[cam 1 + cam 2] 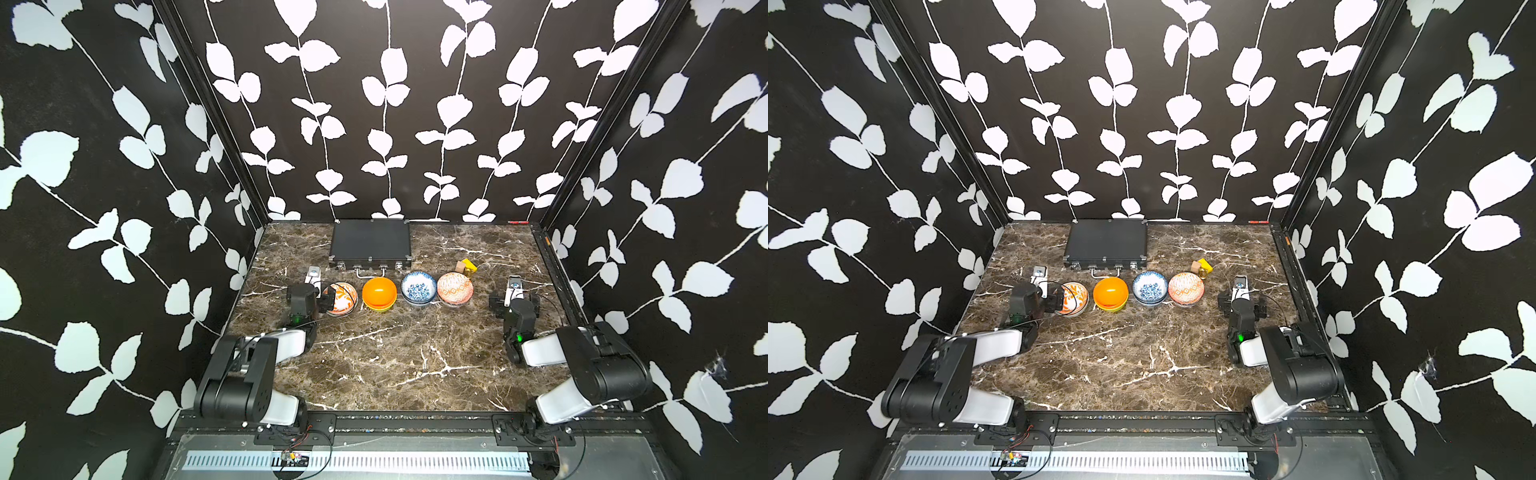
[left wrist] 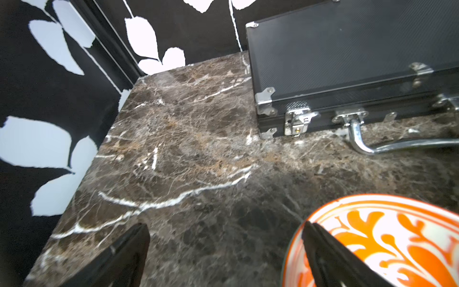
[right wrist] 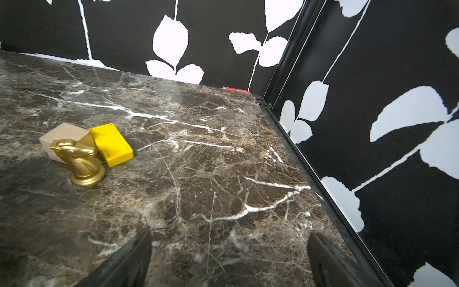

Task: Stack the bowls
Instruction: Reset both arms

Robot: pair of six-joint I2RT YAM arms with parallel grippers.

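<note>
The fingers [image 2: 124, 256] of the left gripper [image 2: 224, 228] stand spread wide and hold nothing. One finger hangs over bare marble. The other lies across the rim of the orange-leaf bowl [image 2: 387, 243]; whether it touches the rim cannot be told. The right gripper [image 3: 229, 236] is just as wide open and empty, with only the marble table [image 3: 198, 174] between its fingers [image 3: 131, 263].

In both top views the bowls form a row across the middle of the table, just in front of the flat black case [image 1: 371, 241]. From the left arm's side to the right's they are the orange-leaf bowl [image 1: 344, 296], a plain orange bowl [image 1: 379, 292] nested on a yellow bowl [image 1: 379, 308], a blue-floral bowl [image 1: 418, 286] and an orange-geometric bowl [image 1: 455, 287]. Another rim shows under each of the last two, but its pattern cannot be made out. The right gripper sits well apart from the row, past its orange-geometric end.

Behind that end lie a yellow block [image 3: 111, 144] and a tan block [image 3: 64, 136], side by side, with a gold chess knight [image 3: 82, 161] just in front of them.
</note>
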